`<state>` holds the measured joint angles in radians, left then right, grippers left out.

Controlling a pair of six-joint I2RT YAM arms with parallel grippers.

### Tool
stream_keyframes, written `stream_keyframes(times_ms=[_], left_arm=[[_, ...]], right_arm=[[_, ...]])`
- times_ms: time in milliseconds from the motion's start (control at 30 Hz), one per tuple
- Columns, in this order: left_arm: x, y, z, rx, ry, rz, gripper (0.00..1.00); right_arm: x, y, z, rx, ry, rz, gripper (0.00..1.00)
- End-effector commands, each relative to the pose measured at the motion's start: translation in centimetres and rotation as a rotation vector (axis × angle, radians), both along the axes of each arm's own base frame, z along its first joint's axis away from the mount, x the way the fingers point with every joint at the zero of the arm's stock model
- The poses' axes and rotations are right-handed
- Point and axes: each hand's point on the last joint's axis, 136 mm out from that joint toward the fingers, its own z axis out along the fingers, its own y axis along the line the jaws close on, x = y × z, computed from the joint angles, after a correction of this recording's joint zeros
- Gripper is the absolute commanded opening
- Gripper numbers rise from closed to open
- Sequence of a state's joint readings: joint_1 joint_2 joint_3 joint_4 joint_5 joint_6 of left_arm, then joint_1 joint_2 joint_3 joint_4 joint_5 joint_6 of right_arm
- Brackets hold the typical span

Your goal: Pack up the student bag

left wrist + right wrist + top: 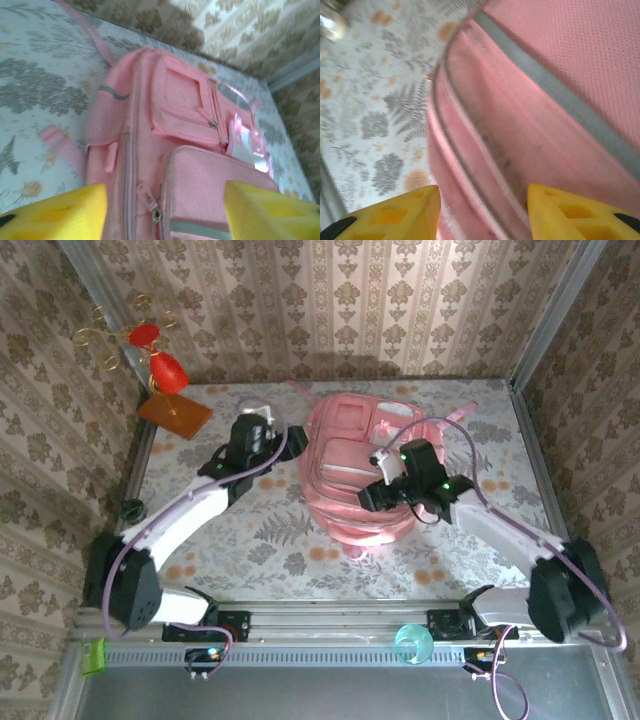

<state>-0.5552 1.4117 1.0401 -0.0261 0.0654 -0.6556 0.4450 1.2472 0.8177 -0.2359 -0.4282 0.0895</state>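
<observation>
No text, label, brand, number or sign can be read on any surface. The glossy pale patch [246,144] on the front of the student bag [185,100] is blurred in the left wrist view and too small in the top view; any print on it cannot be made out.

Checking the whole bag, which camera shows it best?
Top external: the whole bag lies in frame, partly covered by the right arm. Left wrist shows its front pockets close up; right wrist, just a seam and grey strip.
</observation>
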Motion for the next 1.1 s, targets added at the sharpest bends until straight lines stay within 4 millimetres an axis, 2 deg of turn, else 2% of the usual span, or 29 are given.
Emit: stream_keyframes(times_ms=[0,100,233,367,500,600,733,900,1067], left_arm=[[-1.0,-4.6,-1.7,0.092,0.029,-0.25,0.56],[-1.1,-8.3,-2.8,0.139,0.025,-0.388,0.5],[-0.8,-11.4,-4.3,0.188,0.042,-0.54,0.46],[-1.2,-11.2,-8.1,0.244,0.169,-0.57,0.4],[-3.1,-10.0,-11.6,0.26,0.258,-0.565,0.38],[-5.4,-9.2,-14.0,0.285,0.332,-0.576,0.37],[-8.9,-9.5,-15.6,0.263,0.384,-0.593,0.37],[-12.3,-10.6,-15.8,0.265,0.386,-0.613,0.37],[-12.7,-12.6,-15.3,0.256,0.364,-0.628,0.37]], right_arm=[[-0.8,-0.4,2.1,0.144,-0.003,-0.036,0.52],[0.8,-3.5,1.0,0.159,0.02,-0.2,0.53],[4.0,-7.9,-0.3,0.179,0.007,-0.439,0.53],[6.8,-8.9,-1.7,0.163,0.033,-0.513,0.5],[9.6,-9.7,-3.5,0.12,0.053,-0.553,0.47],[11.0,-9.3,-4.6,0.085,0.085,-0.52,0.43],[12.9,-7.8,-4.9,0.064,0.12,-0.429,0.39],[15.2,-4.9,-5.8,0.024,0.166,-0.319,0.35],[17.4,-0.3,-6.2,-0.005,0.193,-0.179,0.35]])
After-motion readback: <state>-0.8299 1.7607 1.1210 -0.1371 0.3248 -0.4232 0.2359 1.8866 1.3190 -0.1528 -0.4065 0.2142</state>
